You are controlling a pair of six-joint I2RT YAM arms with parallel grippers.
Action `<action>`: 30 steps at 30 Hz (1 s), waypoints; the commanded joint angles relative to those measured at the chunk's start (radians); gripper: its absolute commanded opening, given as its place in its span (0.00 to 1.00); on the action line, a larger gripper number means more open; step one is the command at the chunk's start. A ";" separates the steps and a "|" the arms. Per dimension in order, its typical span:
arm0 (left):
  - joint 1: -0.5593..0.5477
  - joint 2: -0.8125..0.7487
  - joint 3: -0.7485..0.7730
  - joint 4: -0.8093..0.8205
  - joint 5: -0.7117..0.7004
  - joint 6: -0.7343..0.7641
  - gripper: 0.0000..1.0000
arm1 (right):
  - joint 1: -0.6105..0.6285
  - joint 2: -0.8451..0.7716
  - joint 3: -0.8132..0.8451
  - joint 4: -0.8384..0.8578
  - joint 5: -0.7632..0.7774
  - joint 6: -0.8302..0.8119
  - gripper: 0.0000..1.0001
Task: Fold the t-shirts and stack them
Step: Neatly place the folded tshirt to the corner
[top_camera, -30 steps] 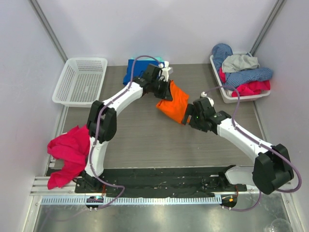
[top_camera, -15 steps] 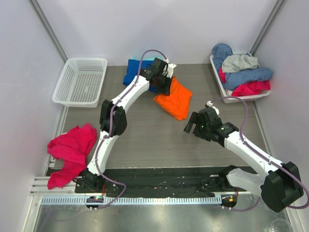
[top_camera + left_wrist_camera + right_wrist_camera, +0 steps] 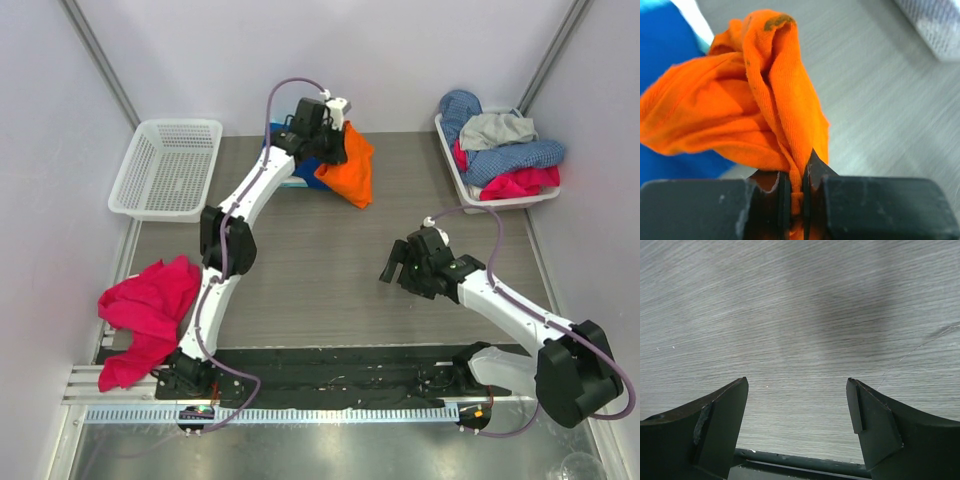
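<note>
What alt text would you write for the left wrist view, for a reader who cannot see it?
A bunched orange t-shirt is pinched between two black fingers at the bottom of the frame. Behind it are a blue t-shirt at left and a grey wood-grain table at right.

Basket (image 3: 180, 124): back left of tabletop (image 3: 330, 270). Tray (image 3: 470, 200) of heaped clothes (image 3: 500, 145): back right. Left gripper (image 3: 796, 185): back centre, held t-shirt (image 3: 350, 170) partly over folded t-shirt (image 3: 662, 55). Right gripper (image 3: 797, 410): right of centre, above tabletop. Crumpled garment (image 3: 145, 310): near left edge.
</note>
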 commanded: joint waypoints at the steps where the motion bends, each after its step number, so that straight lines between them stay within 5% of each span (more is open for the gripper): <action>1: 0.085 -0.062 0.034 0.225 0.076 -0.092 0.00 | 0.004 0.003 -0.021 0.043 -0.008 0.022 0.88; 9: 0.176 -0.057 0.056 0.311 0.178 -0.200 0.00 | 0.006 0.025 -0.053 0.077 -0.019 0.035 0.88; 30: 0.271 -0.101 0.028 0.268 0.274 -0.197 0.00 | 0.006 0.057 -0.066 0.104 -0.022 0.043 0.88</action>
